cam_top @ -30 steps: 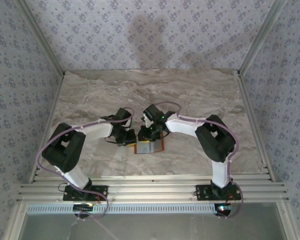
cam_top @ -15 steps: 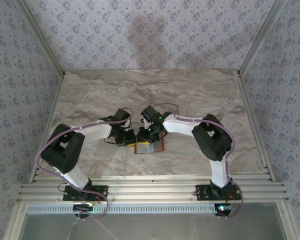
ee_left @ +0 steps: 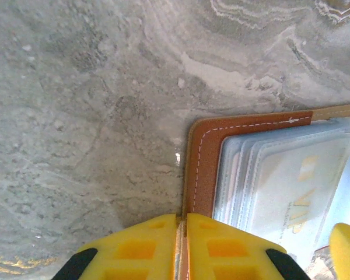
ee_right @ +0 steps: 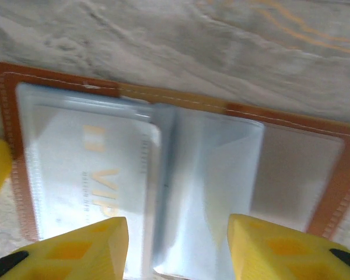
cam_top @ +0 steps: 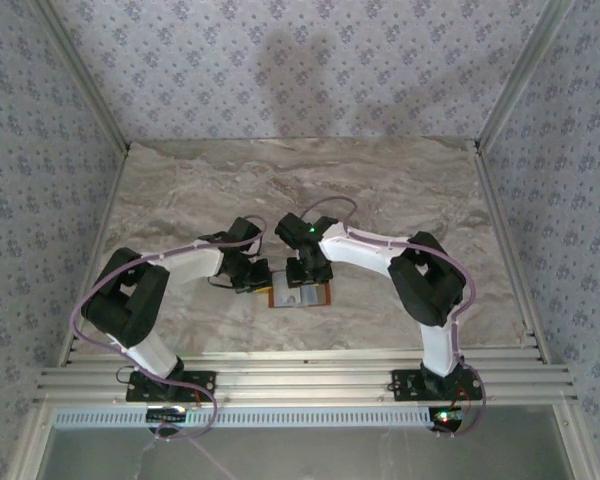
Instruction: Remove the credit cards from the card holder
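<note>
Near the middle of the marbled grey table (cam_top: pixel 400 190), the tan-brown leather card holder (cam_top: pixel 300 296) with pale grey-blue inner panels is lying open and flat. A whitish plastic credit card (ee_right: pixel 93 169) with gold VIP lettering is sitting in the panel on the left side, under a translucent pocket. Further pocket edges are showing beside it, but whether more cards are sitting there cannot be told.

The left gripper (ee_left: pixel 181 245) is pinching the holder's stitched leather edge, its yellow fingers pressed together on it — apparently anchoring it. The right gripper (ee_right: pixel 178 233) is hovering over the fold with its fingers standing apart.

The card is probably going to feel light, stiff and slick, while the leather is looking soft and liable to lift along with it — so gripping the card thin-wise by its edge nearest the fold is looking like the best hold.
</note>
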`<action>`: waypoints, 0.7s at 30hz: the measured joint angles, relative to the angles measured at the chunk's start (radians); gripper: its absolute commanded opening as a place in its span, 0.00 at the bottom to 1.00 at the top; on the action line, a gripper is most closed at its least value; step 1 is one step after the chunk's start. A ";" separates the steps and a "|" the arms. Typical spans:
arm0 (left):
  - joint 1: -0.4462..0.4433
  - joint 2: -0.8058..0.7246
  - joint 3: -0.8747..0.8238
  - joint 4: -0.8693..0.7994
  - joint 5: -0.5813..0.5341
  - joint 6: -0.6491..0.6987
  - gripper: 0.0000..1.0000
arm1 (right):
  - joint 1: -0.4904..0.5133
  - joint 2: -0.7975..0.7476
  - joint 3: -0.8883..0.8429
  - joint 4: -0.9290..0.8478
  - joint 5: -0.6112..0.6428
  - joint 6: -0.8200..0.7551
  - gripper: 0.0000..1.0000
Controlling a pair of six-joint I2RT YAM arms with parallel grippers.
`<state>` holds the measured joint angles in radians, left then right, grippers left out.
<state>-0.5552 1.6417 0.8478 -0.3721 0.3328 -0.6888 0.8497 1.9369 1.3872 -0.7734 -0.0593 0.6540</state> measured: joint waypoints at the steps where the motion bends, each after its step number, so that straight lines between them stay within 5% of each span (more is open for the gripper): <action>1: 0.000 0.000 0.000 -0.001 0.000 0.000 0.14 | 0.000 -0.002 0.002 -0.015 0.016 0.000 0.51; 21: -0.058 -0.007 0.119 -0.130 -0.045 0.007 0.14 | -0.057 -0.114 -0.115 -0.069 0.090 -0.012 0.41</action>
<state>-0.6128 1.6344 0.9668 -0.5018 0.2882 -0.6815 0.7929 1.8225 1.2724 -0.8429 0.0307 0.6422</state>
